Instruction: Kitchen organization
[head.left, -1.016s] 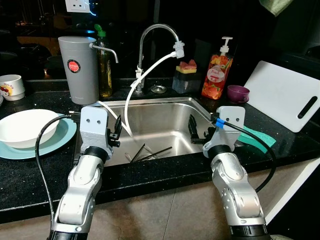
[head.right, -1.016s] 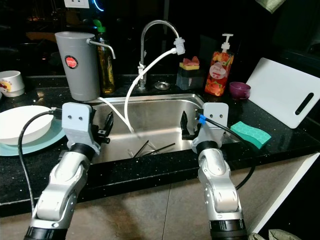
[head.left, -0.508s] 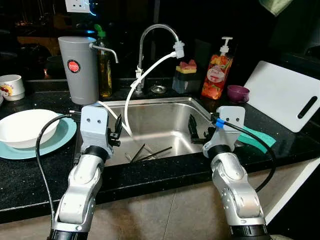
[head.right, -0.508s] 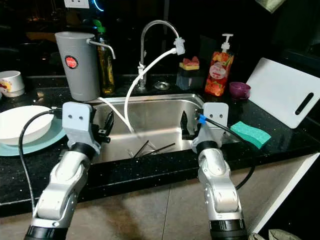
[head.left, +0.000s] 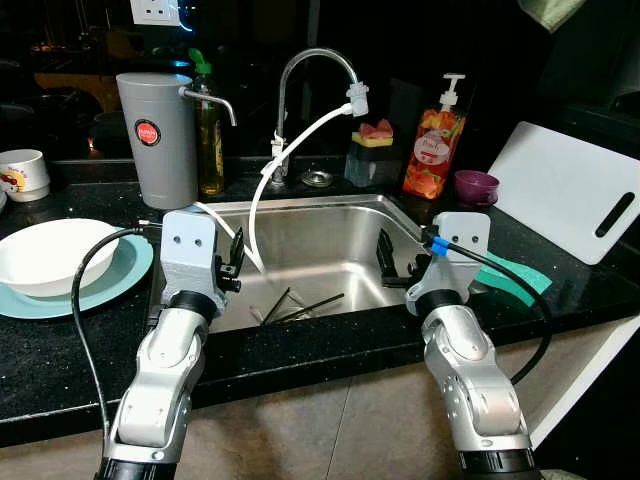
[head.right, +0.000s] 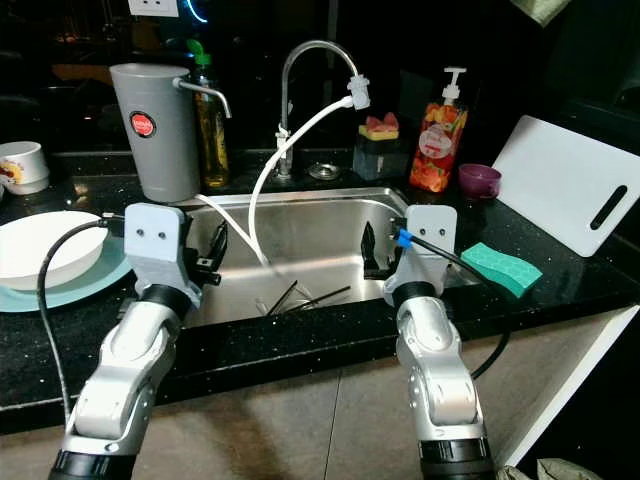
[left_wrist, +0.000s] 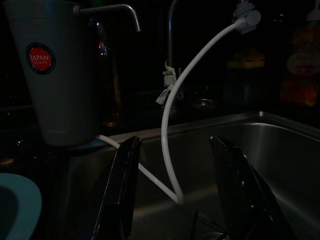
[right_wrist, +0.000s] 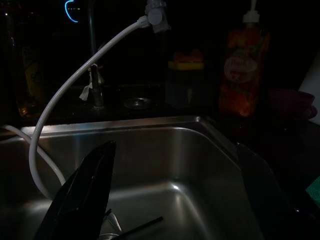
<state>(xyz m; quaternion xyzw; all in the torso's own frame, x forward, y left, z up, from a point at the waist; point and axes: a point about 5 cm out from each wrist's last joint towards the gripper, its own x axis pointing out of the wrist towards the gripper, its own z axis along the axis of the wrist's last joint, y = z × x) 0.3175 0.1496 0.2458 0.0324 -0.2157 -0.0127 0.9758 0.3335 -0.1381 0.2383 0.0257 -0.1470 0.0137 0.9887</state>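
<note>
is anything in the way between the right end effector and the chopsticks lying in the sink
Nothing visible. The right end effector hangs open over the sink, and the chopsticks lie bare on its bottom. The white hose curves down nearer the left end effector.

Domestic kitchen. Evidence: stainless sink (head.left: 330, 225) set in a black speckled counter (head.left: 60, 340), tap (head.left: 300, 75) with white hose, soap bottle (head.left: 433, 150), sponge (head.right: 500, 267), cutting board (head.left: 570, 190), bowl (head.left: 45, 255) on a plate (head.left: 120, 275), wall socket (head.left: 155, 10).

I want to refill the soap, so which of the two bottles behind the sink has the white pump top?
The orange soap bottle right of the faucet; the yellowish bottle on the left has a green cap.
</note>
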